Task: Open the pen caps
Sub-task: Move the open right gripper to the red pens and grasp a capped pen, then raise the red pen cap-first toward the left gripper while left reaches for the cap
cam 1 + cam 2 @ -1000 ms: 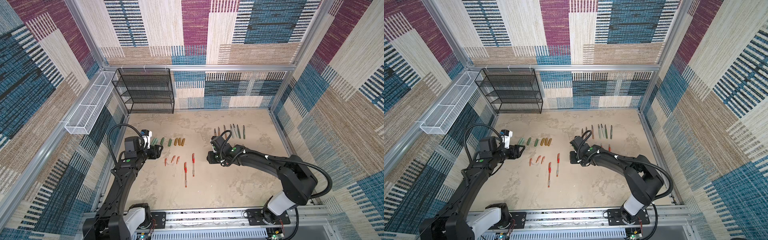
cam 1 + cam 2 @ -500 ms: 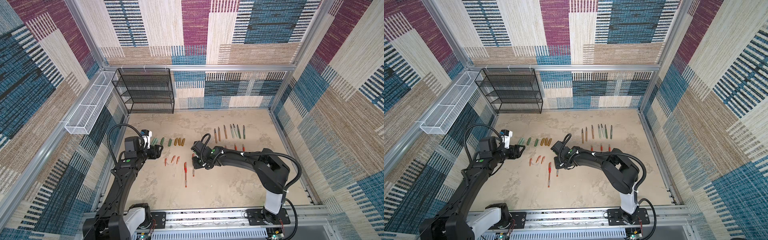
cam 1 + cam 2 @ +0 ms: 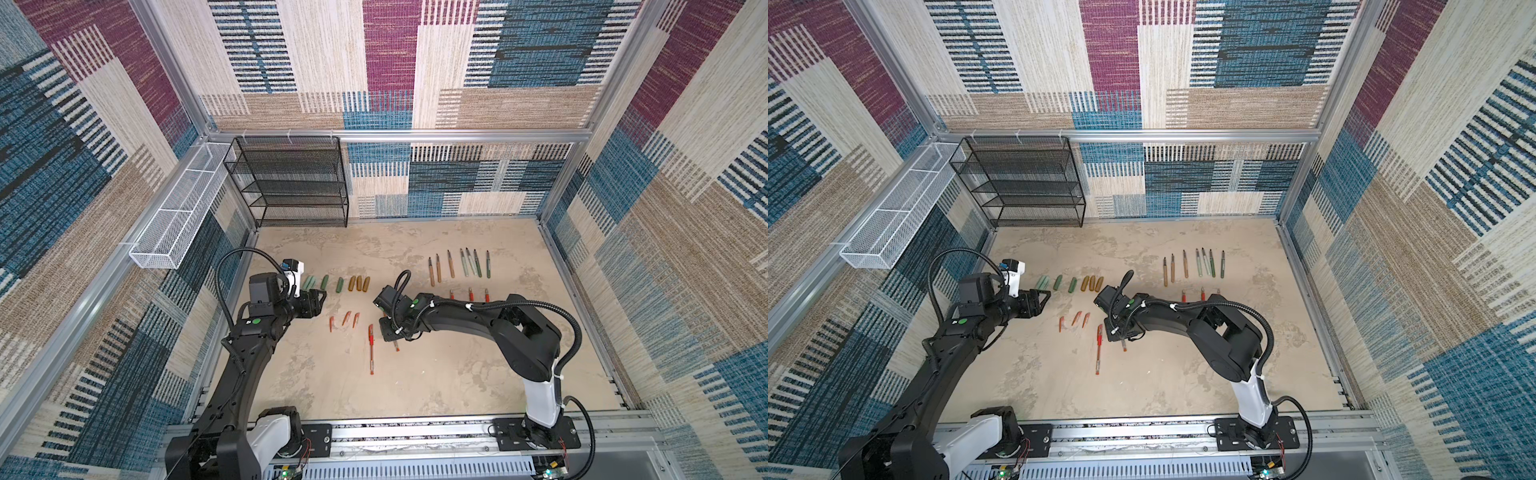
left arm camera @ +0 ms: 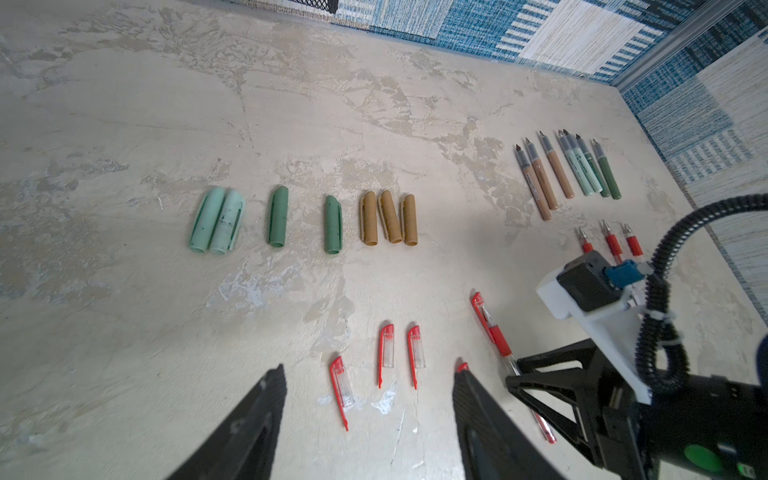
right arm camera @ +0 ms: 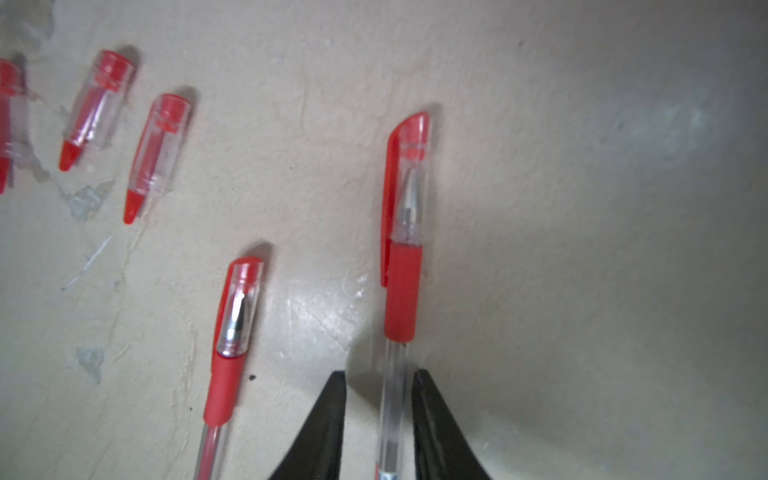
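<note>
Movement is on the right side only. In both top views the right arm has swung away from the uncapped barrels (image 3: 457,266) to the two red pens (image 3: 371,349) whose caps are not yet removed. The right claw (image 3: 391,332) is low over one of them, and the left claw (image 3: 318,300) waits as before beside the row of loose pen caps (image 3: 340,284).

In the left wrist view the left claw (image 4: 369,370) is spread wide and empty above three red caps (image 4: 386,347).

In the right wrist view the right claw (image 5: 380,374) has narrowed around the clear shaft of the capped pen (image 5: 403,291). The surface (image 5: 582,208) shows through a slit beside one finger, so it is not clamped. Its cap (image 5: 409,166) is on. I judge this the start of the next-to-last opening.
</note>
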Controlling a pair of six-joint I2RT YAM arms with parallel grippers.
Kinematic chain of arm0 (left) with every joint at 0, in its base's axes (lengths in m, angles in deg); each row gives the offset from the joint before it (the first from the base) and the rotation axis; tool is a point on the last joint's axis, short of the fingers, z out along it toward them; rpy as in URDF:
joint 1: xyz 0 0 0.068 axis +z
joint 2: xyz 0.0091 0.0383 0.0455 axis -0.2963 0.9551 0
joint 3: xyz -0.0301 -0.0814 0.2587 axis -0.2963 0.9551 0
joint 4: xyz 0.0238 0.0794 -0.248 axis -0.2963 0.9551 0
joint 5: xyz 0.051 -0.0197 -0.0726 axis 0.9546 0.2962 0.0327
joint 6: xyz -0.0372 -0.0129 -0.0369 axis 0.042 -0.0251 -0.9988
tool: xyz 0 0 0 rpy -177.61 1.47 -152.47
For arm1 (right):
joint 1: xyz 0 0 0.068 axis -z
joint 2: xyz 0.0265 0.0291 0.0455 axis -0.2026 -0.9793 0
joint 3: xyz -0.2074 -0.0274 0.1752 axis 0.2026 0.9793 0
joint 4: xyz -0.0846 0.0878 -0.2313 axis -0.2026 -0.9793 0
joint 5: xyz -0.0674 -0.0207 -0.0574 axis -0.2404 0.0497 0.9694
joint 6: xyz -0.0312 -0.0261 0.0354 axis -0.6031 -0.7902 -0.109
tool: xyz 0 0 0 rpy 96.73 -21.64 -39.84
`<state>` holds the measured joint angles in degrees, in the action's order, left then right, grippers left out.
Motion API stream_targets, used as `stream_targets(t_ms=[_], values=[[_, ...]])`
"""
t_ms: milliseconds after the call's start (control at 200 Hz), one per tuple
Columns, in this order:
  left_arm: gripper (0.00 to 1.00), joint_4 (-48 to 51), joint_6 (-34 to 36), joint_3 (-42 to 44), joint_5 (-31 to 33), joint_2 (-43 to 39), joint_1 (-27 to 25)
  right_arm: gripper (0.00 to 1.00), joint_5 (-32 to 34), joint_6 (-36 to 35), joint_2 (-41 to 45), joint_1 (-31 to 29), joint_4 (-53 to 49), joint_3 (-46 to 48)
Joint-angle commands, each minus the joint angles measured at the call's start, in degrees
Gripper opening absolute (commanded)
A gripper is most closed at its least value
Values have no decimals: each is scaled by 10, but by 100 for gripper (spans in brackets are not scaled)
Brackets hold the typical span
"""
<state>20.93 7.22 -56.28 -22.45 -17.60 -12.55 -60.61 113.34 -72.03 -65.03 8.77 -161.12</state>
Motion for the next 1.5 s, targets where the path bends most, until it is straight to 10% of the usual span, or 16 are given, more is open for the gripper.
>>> stream_targets(t_ms=[0, 270, 701, 1493], values=[[67, -14, -5, 3, -3, 4, -1, 26, 12, -8, -3, 1, -40, 18], [68, -16, -14, -2, -17, 11, -1, 6, 20, -9, 22, 7, -42, 42], [68, -107, -124, 2, -254, 25, -6, 2, -27, -27, 156, 7, 115, 72], [41, -200, -258, 53, -233, 42, -63, 0, -87, -63, 148, -51, 259, 42]])
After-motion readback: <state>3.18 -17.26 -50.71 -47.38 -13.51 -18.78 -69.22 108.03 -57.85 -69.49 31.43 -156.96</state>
